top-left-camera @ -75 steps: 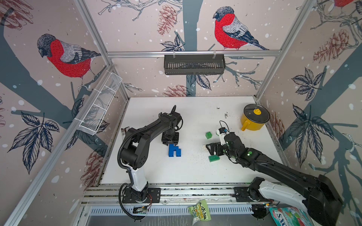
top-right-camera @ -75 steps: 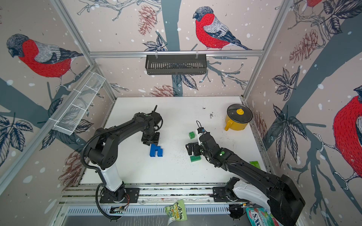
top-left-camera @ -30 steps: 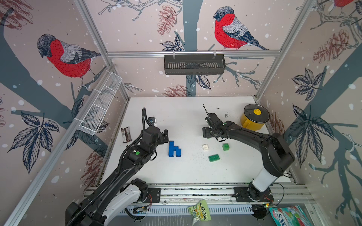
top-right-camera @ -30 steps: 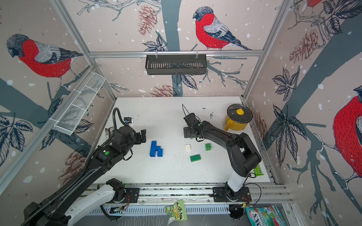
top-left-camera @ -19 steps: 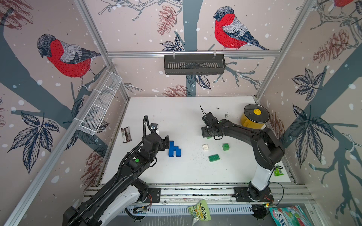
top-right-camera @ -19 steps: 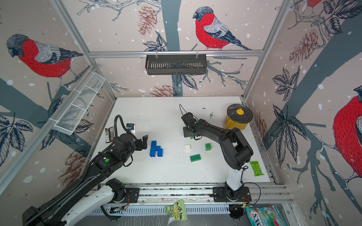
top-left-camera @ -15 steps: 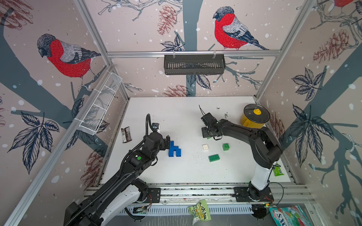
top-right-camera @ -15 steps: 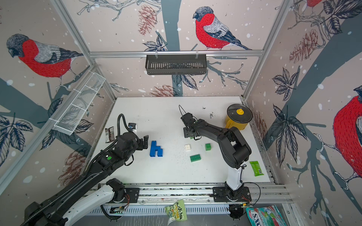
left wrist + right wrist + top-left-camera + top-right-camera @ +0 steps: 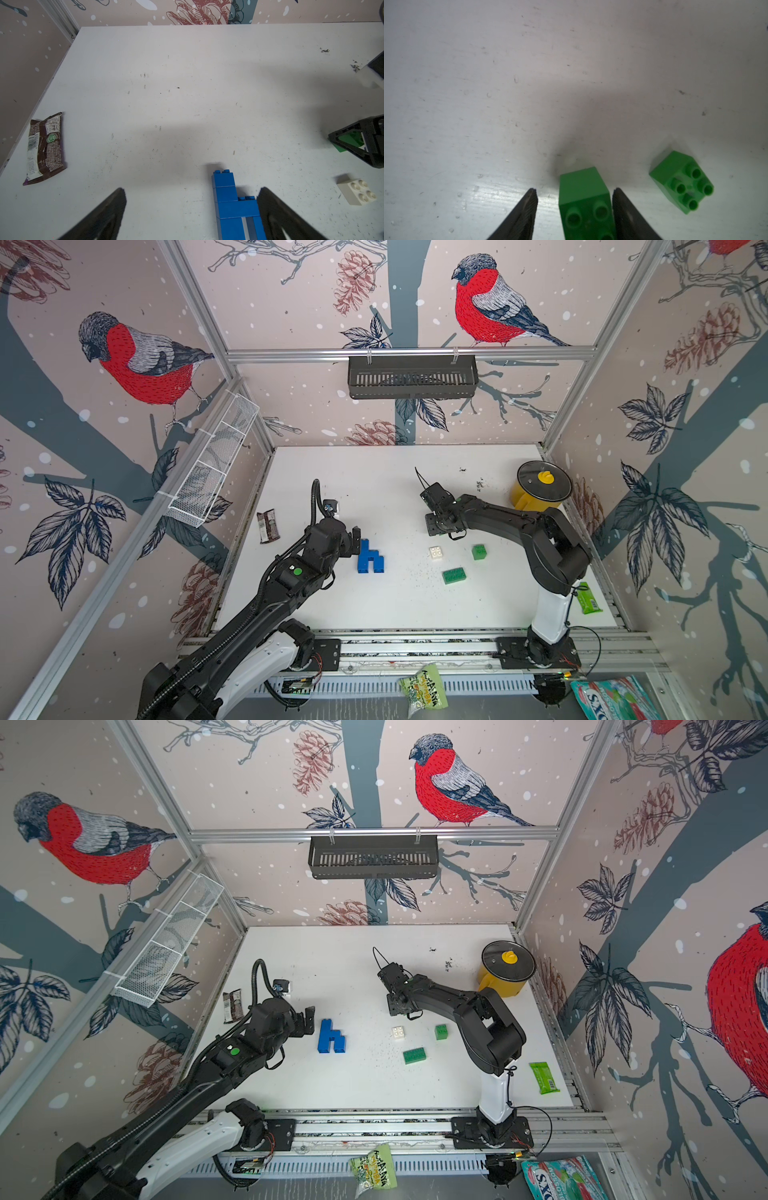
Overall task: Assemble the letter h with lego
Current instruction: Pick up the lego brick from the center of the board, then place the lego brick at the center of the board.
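The blue lego h (image 9: 370, 558) (image 9: 331, 1038) lies flat on the white table (image 9: 374, 481). My left gripper (image 9: 192, 193) is open and wide, just left of the h (image 9: 234, 205) in both top views; the h lies below, clear of both fingers. My right gripper (image 9: 574, 193) (image 9: 436, 526) is open around a green cube brick (image 9: 583, 199): one finger (image 9: 623, 207) is at the brick, the other stands apart. A second green cube (image 9: 681, 182) (image 9: 479, 551), a long green brick (image 9: 454, 576) and a white brick (image 9: 435, 552) (image 9: 357, 192) lie loose.
A yellow pot (image 9: 540, 489) with a lid stands at the back right. A brown snack wrapper (image 9: 267, 526) (image 9: 44, 148) lies by the left wall, a green wrapper (image 9: 588, 603) at the front right. A black basket (image 9: 411, 377) and a wire basket (image 9: 212, 464) hang on the walls.
My left gripper has moved up and slightly left from the blue h. My right gripper has moved back and down over the green cube and its jaws have narrowed around it.
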Robot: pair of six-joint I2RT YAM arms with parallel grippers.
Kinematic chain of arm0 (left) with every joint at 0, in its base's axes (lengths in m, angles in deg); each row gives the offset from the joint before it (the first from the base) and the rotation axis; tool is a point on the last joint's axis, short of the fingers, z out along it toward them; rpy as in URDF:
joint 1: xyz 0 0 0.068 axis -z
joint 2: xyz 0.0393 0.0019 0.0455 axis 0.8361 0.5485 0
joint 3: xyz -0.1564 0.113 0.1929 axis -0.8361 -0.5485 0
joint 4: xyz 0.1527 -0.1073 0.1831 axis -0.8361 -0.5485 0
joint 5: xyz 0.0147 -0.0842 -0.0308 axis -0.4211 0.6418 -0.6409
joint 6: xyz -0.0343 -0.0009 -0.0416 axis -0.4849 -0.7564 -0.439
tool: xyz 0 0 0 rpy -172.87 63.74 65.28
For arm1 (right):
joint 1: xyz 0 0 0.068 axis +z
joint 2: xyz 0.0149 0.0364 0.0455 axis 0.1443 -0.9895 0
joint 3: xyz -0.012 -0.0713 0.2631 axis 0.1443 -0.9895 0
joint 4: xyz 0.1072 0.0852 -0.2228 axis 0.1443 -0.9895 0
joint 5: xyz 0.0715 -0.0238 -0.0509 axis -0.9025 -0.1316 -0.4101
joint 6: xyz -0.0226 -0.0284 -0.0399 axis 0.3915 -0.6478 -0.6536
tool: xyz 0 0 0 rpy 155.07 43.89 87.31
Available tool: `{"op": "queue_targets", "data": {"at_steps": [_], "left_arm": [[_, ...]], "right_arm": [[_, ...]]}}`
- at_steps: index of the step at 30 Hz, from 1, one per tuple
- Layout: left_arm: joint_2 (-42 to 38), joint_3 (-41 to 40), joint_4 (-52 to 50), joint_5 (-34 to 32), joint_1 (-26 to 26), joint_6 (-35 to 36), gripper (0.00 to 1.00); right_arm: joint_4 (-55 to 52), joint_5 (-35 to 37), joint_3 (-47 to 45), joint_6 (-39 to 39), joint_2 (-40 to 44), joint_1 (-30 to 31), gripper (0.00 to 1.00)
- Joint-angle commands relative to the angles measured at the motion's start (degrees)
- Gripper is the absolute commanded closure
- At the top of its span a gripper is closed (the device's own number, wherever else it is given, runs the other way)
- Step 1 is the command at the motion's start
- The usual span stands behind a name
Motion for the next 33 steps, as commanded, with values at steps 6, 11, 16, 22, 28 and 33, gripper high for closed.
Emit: {"op": "queue_targets", "data": {"at_steps": [6, 11, 16, 22, 28, 33], "left_arm": [[1.6, 1.1, -0.2, 0.7, -1.1, -1.2, 0.02], [2.6, 1.5, -0.5, 1.2, -1.5, -1.4, 0.02], [3.2, 1.8, -0.8, 1.4, -1.9, -1.6, 0.02], [3.4, 1.9, -1.0, 1.3, -2.0, -1.8, 0.02], [3.5, 2.0, -1.1, 1.4, -2.1, -1.9, 0.02], [3.9, 2.3, -1.4, 1.5, -2.3, -2.0, 0.02]], "right_arm": [[-1.3, 2.3, 0.1, 2.6, 0.5, 1.0, 0.45], [-1.7, 3.5, 0.2, 3.6, -0.2, 1.5, 0.51], [-1.8, 3.9, 0.1, 4.2, 0.2, 1.5, 0.59], [-2.0, 3.9, 0.0, 5.2, 0.5, 1.8, 0.67], [-3.8, 6.9, 0.3, 8.1, 2.4, 4.8, 0.76], [-3.2, 5.8, -0.5, 12.8, 4.6, 8.0, 0.81]]}}
